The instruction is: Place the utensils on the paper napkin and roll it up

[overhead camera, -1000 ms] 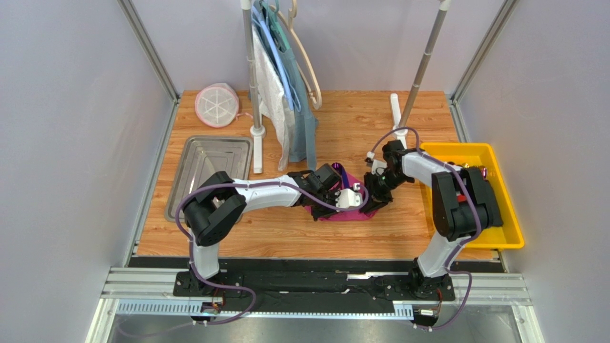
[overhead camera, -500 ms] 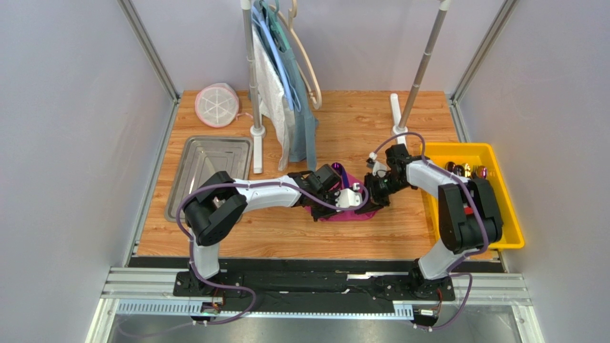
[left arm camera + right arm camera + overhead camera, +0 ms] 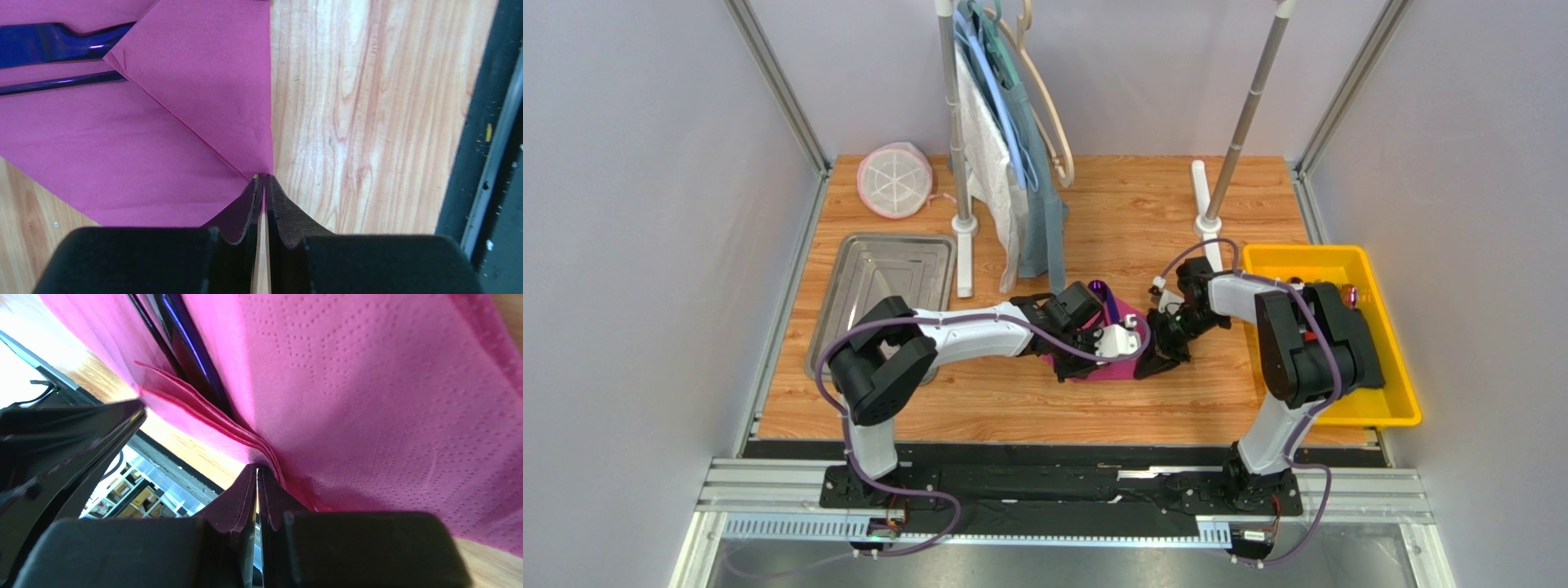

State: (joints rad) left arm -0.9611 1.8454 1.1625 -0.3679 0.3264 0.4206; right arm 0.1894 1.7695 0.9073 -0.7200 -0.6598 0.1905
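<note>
The magenta paper napkin (image 3: 1093, 369) lies mid-table under both grippers. In the left wrist view the napkin (image 3: 123, 147) has one corner folded over two dark-purple utensils (image 3: 55, 46). My left gripper (image 3: 264, 178) is shut at one end of the fold line, at the napkin's edge beside bare wood. My right gripper (image 3: 257, 469) is shut on the layered edge of the napkin (image 3: 380, 404), with a utensil (image 3: 190, 352) lying in the fold. In the top view the left gripper (image 3: 1129, 353) and right gripper (image 3: 1150, 360) almost meet. A purple utensil end (image 3: 1109, 292) sticks out behind.
A yellow bin (image 3: 1388, 355) with more purple utensils (image 3: 1347, 294) stands right of the right arm. A metal tray (image 3: 844, 263) lies at the left. A clothes stand (image 3: 962, 223) with hanging garments, a second pole base (image 3: 1201, 196) and a round pink-white item (image 3: 895, 180) stand behind.
My right gripper has shifted a little nearer along the napkin's right edge, and its arm has swung. The left gripper has barely moved.
</note>
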